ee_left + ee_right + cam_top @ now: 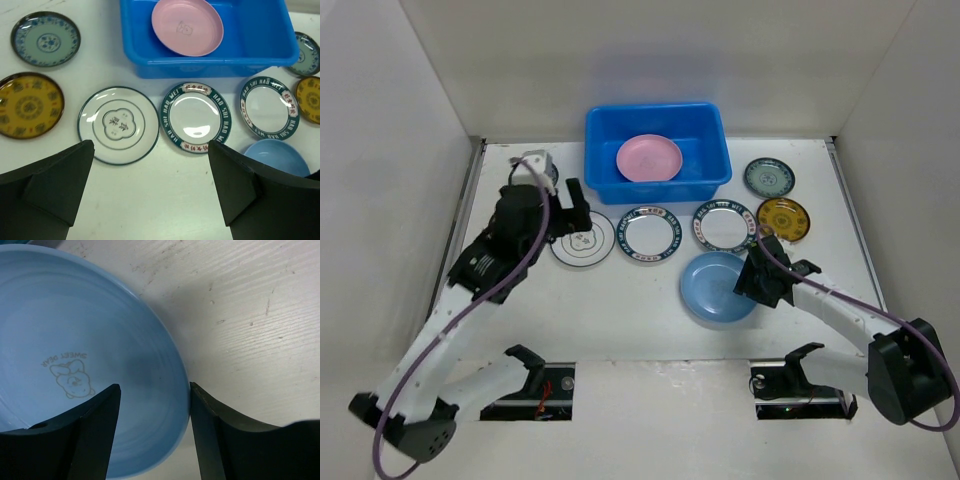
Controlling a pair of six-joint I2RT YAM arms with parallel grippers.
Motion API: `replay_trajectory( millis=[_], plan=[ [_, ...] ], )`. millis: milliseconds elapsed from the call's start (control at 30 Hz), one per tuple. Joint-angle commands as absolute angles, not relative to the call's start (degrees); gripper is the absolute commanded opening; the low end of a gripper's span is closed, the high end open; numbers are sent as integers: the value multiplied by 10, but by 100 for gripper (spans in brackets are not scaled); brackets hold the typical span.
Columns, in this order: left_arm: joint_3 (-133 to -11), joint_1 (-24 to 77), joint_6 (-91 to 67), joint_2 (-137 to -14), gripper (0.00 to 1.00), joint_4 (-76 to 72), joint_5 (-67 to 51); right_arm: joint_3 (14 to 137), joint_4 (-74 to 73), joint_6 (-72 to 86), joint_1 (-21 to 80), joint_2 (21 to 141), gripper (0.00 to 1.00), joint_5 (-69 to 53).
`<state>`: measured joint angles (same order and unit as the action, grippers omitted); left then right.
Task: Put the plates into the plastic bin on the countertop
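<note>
1. right wrist view: the right gripper point(154, 387) straddles the near rim of the pale blue plate point(75, 340). one finger is over the plate's bowl and the other is outside it on the white countertop point(250, 300).
2. its jaws stand partly apart with the rim in the gap. the inner finger is clear of the rim, so i judge nothing is pinched yet. an edge grip suits a flat plate that gives no other purchase.
3. top external view: that blue plate lies on the countertop in front of the blue plastic bin point(660, 190), well apart from it. a row of plates lies between them.
4. the pink plate point(649, 158) is already in the bin, resting on its floor toward the left. that leaves room beside it.
5. left wrist view: the left gripper point(150, 147) is fully spread and holds nothing. it hangs over the white plate with a clover mark point(118, 125), probably lined up for a later pick.
6. two green-rimmed plates point(196, 117) lie in the row beside that white plate. small teal patterned point(46, 39) and yellow-brown patterned point(30, 105) plates lie to the side. all are outside the bin.
7. most of the task remains, judging by the single plate in the bin.
</note>
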<state>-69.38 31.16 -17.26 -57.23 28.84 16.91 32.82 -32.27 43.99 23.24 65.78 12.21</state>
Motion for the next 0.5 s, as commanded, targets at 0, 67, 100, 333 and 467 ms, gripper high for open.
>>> replay_trajectory(
  millis=[0, 67, 100, 333, 467],
  plan=[
    [-680, 319, -213, -474, 100, 356, 231, 329, -299, 448, 229, 657, 62, 112],
    [-667, 318, -229, -435, 100, 390, 241, 329, -299, 448, 229, 657, 62, 112],
    [-659, 315, -236, -416, 100, 408, 246, 329, -299, 448, 229, 657, 62, 112],
    [-644, 303, -260, -367, 100, 473, 251, 329, -299, 448, 229, 657, 62, 112],
    [-642, 300, -255, -380, 100, 471, 250, 331, -337, 475, 261, 637, 0, 76]
  ],
)
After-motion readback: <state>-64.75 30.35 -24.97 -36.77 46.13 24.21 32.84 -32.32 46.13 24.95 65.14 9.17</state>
